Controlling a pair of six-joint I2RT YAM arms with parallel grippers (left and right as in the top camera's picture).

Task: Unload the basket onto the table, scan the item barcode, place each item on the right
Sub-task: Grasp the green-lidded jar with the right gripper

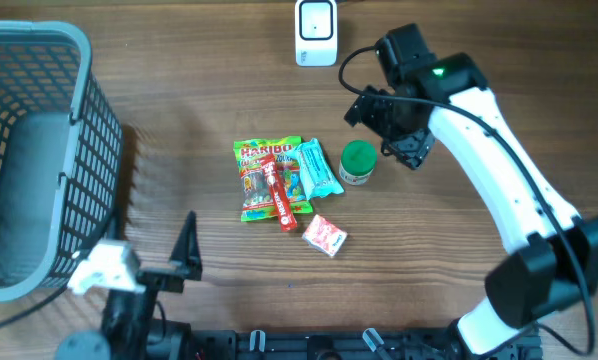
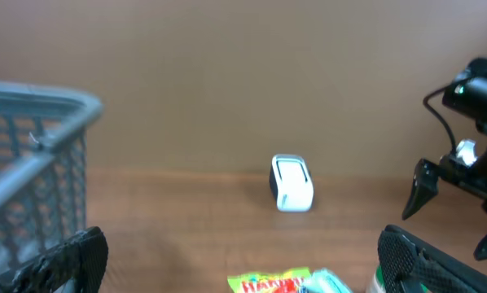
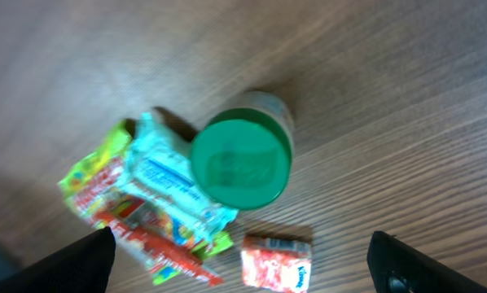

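While upright, green-lidded jar [image 3: 242, 167] beside teal packet [image 3: 166, 185]

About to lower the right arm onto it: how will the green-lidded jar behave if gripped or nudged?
The green-lidded jar stands upright and looks rigid, so it probably won't deform. Its round body may slip in a grip, and roll if tipped. The teal packet lies close beside it, so a push would likely shove that too.
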